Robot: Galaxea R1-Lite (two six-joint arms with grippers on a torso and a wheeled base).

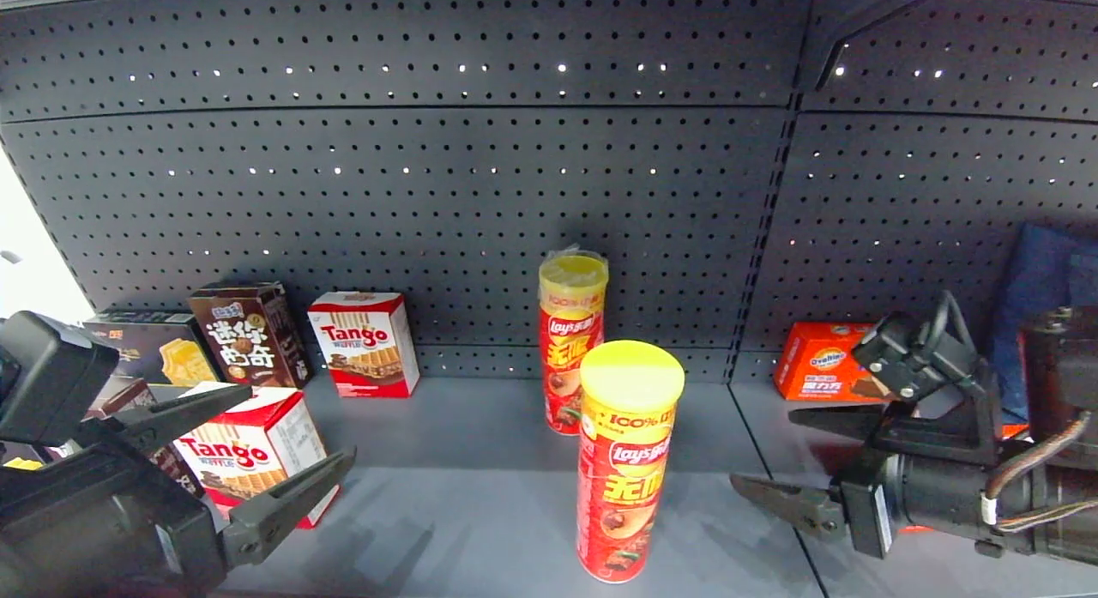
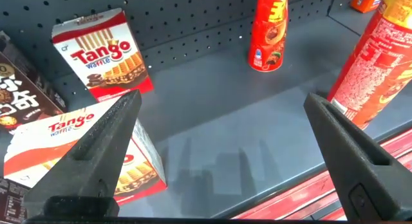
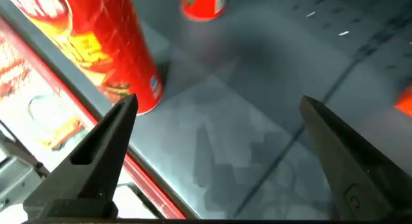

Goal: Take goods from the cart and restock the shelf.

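The front chip can point(image 1: 629, 461), a tall glossy red cylinder with a flat yellow plastic lid, stands upright near the front edge of the smooth grey metal shelf point(image 1: 480, 486). A second can point(image 1: 571, 341) of the same kind stands behind it, close to the perforated back panel point(image 1: 429, 195). To the left sit rectangular cardboard wafer boxes point(image 1: 364, 342), and to the right a small orange box point(image 1: 819, 362). The left gripper point(image 1: 300, 424) and the right gripper point(image 1: 763, 450) flank the front can, their pointed dark jaws spread wide and holding nothing.

Dark perforated back panel point(image 1: 412, 186), light pinpricks through its holes, grey shelf board point(image 1: 480, 495)
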